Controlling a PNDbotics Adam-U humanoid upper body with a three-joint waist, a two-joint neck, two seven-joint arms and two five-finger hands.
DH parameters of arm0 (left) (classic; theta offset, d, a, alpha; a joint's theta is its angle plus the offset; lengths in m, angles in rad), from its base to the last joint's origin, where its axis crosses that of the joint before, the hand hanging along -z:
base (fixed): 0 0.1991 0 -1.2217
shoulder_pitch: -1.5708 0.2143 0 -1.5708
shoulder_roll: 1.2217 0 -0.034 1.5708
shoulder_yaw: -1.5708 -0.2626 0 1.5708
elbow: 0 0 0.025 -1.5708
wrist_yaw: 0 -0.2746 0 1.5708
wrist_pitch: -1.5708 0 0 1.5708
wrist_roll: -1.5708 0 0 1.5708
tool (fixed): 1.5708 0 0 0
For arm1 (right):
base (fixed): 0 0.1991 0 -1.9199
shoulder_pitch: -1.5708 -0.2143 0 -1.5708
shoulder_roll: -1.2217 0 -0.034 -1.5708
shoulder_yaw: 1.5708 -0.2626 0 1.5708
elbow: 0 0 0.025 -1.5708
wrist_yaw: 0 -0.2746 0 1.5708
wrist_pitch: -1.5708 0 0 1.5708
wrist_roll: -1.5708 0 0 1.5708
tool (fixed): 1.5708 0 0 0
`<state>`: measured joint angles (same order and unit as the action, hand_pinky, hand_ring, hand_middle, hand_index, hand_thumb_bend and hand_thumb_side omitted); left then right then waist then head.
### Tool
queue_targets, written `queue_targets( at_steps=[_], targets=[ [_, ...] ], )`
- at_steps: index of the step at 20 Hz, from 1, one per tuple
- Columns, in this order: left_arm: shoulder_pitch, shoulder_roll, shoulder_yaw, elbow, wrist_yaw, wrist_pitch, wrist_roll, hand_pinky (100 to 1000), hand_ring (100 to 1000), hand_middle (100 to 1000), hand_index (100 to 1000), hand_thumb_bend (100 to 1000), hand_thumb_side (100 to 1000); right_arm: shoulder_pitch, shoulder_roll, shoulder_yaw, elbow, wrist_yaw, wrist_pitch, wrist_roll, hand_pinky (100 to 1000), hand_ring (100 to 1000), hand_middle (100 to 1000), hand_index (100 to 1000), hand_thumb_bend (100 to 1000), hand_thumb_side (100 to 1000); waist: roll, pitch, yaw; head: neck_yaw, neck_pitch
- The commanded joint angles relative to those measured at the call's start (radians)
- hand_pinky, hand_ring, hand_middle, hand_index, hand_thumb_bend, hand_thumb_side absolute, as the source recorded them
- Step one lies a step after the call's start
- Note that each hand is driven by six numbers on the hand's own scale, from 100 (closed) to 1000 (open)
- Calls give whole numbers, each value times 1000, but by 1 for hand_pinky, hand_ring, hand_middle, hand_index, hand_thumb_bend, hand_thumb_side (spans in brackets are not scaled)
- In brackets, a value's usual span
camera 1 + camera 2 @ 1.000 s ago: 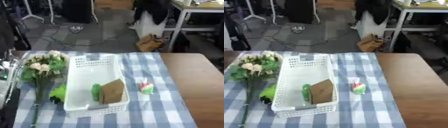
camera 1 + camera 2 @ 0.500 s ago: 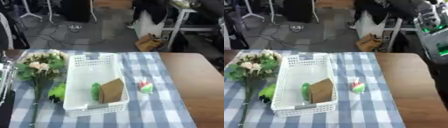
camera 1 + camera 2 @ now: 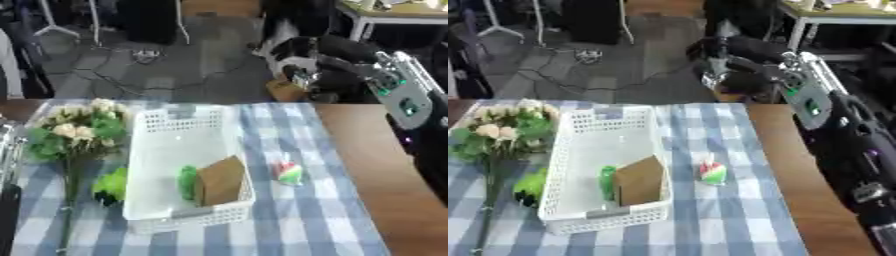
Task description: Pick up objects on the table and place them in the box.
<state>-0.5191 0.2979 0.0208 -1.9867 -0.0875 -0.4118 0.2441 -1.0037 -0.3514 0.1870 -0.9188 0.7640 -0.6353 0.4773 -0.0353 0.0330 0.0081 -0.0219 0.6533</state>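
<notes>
A white slotted basket [image 3: 175, 150] lies on the blue-checked cloth. It holds a green object [image 3: 186, 181] and a brown cardboard piece [image 3: 220, 181]. A small red, green and white object [image 3: 711, 170] lies on the cloth just right of the basket. A bouquet of pale flowers [image 3: 77, 131] lies to the left, with another green object [image 3: 112, 184] by its stems. My right arm [image 3: 811, 100] reaches in from the right. Its blurred right hand [image 3: 721, 54] hangs high over the table's far edge, well above the small object. A silver part of my left hand [image 3: 7, 147] shows at the left edge.
Bare brown table [image 3: 385, 165] lies right of the cloth. Beyond the far edge are floor cables, stands and a white desk [image 3: 394, 15].
My right arm has swung in from the right and now stretches left over the table's far edge. The objects on the cloth have not moved.
</notes>
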Motion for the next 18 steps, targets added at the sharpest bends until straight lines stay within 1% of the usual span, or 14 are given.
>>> queue_targets(
  at_steps=[1,2,4,6,7,8,9,10,11,12,13,14,17,18],
  targets=[
    [-25,0,-4,-13,7,0,-5,770,989,950,1000,100,819,-47,36,-33,144,36,-36,162,793,883,854,872,130,873,-12,-21,4,-25,10],
    [-26,-2,-6,-13,8,-1,-6,770,989,950,1000,100,819,-55,47,-42,181,37,-37,211,800,887,854,871,121,854,-12,-19,6,-31,12],
    [-30,-6,-8,-13,11,-2,-10,770,989,950,1000,100,818,-69,64,-60,236,39,-33,301,811,893,868,868,132,852,-12,-17,11,-39,16],
    [-34,-10,-10,-13,14,-3,-11,770,989,950,1000,100,818,-79,73,-77,270,30,-23,375,813,895,870,868,132,849,-12,-15,15,-42,19],
    [-35,-11,-10,-13,14,-3,-12,770,989,950,1000,100,818,-82,75,-83,275,24,-19,399,813,895,870,868,132,849,-12,-15,15,-43,19],
    [-36,-12,-10,-13,15,-3,-13,770,989,950,1000,100,818,-83,75,-84,285,24,-11,415,842,925,894,878,106,824,-13,-13,17,-44,19],
    [-39,-14,-11,-13,17,-4,-14,770,989,950,1000,100,817,-86,76,-83,305,35,2,422,844,926,894,879,106,825,-13,-11,20,-45,18],
    [-40,-15,-12,-13,18,-4,-15,770,989,949,1000,100,817,-89,77,-85,320,46,9,426,858,942,908,890,128,840,-13,-10,21,-46,18],
    [-41,-17,-13,-13,18,-4,-15,770,989,949,1000,100,817,-90,75,-87,331,61,16,428,858,942,908,890,128,840,-14,-9,22,-47,19],
    [-42,-17,-13,-13,19,-4,-16,770,989,950,1000,100,816,-90,75,-91,337,75,20,429,863,961,926,920,172,843,-14,-9,23,-47,19],
    [-43,-18,-13,-13,20,-4,-16,770,989,950,1000,100,816,-88,75,-96,340,88,25,429,863,961,926,920,172,843,-13,-8,23,-47,19],
    [-43,-18,-13,-13,20,-4,-17,770,989,949,1000,100,816,-87,75,-100,342,100,30,430,863,977,942,948,196,839,-13,-8,23,-47,19],
    [-45,-19,-15,-13,21,-4,-19,770,990,949,1000,100,815,-81,76,-109,357,143,67,430,855,982,947,969,197,850,-11,-7,23,-47,19],
    [-45,-19,-15,-13,21,-4,-19,770,990,949,1000,100,813,-80,77,-112,363,154,78,430,843,983,946,982,198,875,-11,-6,22,-47,20]
  ],
)
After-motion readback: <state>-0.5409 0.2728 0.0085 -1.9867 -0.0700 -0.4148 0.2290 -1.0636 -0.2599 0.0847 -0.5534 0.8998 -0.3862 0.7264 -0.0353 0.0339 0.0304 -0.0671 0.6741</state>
